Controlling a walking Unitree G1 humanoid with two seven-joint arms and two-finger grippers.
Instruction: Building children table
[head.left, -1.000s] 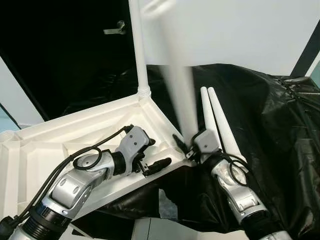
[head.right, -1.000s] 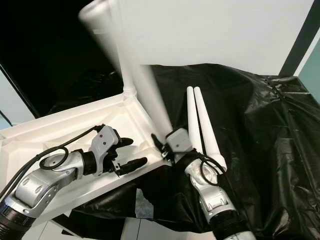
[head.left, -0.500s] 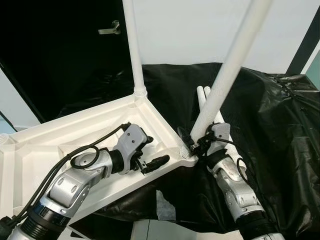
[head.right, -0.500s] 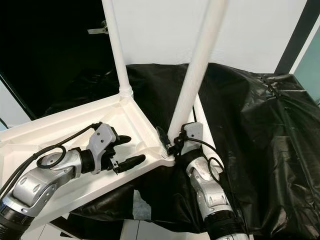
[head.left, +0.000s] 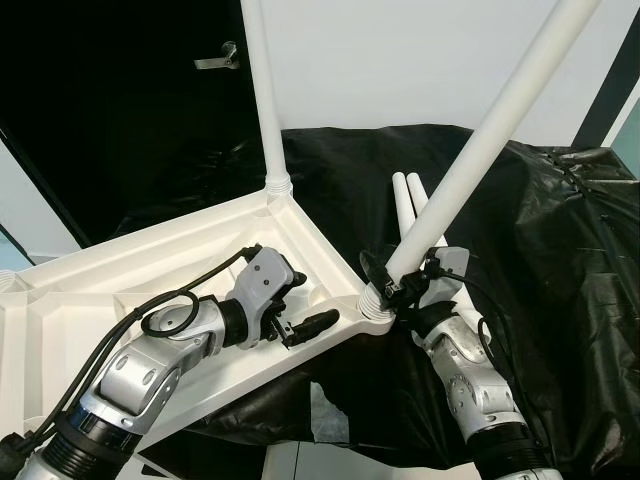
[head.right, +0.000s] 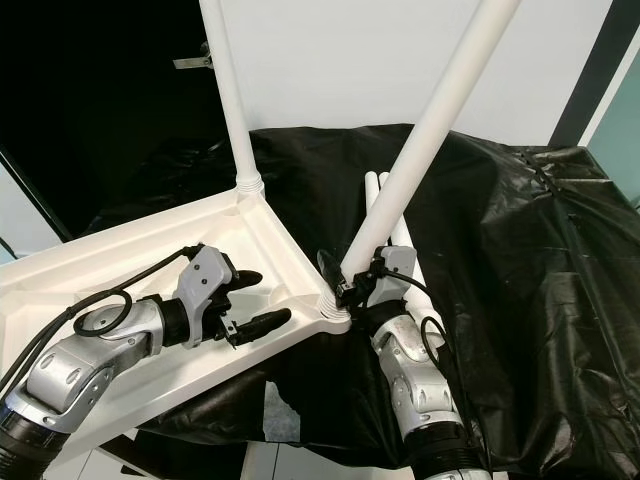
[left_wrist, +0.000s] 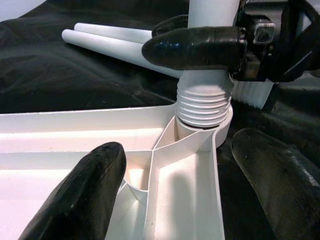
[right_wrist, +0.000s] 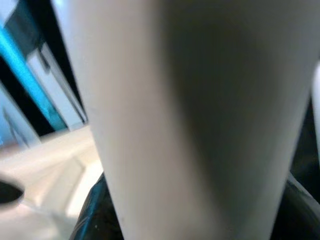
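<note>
So the white plastic tabletop (head.left: 150, 270) lies upside down on a surface draped in black plastic sheeting (head.left: 560, 260), its ribbed underside facing up. One white table leg (head.left: 262, 90) stands upright in the far corner socket, at about twelve o'clock from the tabletop's middle. At the near right corner, roughly four o'clock, a second white leg (head.left: 490, 140) has its threaded end sitting in the corner socket (head.left: 377, 305), and it leans up and away toward one o'clock rather than standing straight.

The right gripper (head.left: 400, 283) is clamped around that tilted leg just above the threads, one black finger (left_wrist: 195, 47) crossing the front of it in the left wrist view. The left gripper (head.left: 300, 318) rests over the tabletop's underside just beside the same corner, its two black fingers (left_wrist: 82, 195) spread wide with nothing between them; one lies over the inner ribs, the other past the tabletop's edge over the black sheeting.

Two spare legs (head.left: 408, 200) lie side by side, touching, on the sheeting just behind the right gripper, pointing toward twelve o'clock. A metal door handle (head.left: 218, 58) shows on the dark wall at eleven o'clock.
</note>
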